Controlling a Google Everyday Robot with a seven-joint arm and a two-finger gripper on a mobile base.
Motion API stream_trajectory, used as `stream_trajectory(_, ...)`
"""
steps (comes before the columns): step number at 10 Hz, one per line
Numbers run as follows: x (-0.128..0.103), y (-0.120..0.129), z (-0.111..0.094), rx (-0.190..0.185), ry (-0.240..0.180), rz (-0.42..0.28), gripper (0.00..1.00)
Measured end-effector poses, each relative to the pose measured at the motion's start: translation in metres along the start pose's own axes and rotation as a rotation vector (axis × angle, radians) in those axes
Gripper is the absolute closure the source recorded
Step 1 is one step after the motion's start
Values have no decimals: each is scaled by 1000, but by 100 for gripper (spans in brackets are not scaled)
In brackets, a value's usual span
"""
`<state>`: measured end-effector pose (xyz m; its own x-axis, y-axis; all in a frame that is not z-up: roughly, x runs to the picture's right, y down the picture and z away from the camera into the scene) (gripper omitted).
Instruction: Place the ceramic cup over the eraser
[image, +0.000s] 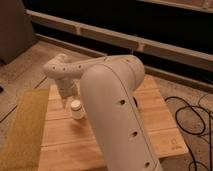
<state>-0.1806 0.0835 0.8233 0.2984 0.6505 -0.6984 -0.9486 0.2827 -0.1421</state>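
Note:
The ceramic cup (76, 108), small, whitish and cylindrical, stands upright on the wooden table (62, 145), left of centre. My gripper (69, 96) hangs from the white wrist just above and behind the cup, close to its rim. My large white arm (117, 110) crosses the middle of the view and hides much of the table behind it. The eraser is hidden.
A yellow-green mat (24, 131) lies along the table's left side. Black cables (192, 117) coil on the floor to the right. A dark wall with pale rails (150, 45) runs across the back.

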Motion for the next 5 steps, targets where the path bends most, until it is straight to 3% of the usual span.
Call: stream_trajectory(5,-5,-7,10,5,47,19,35)
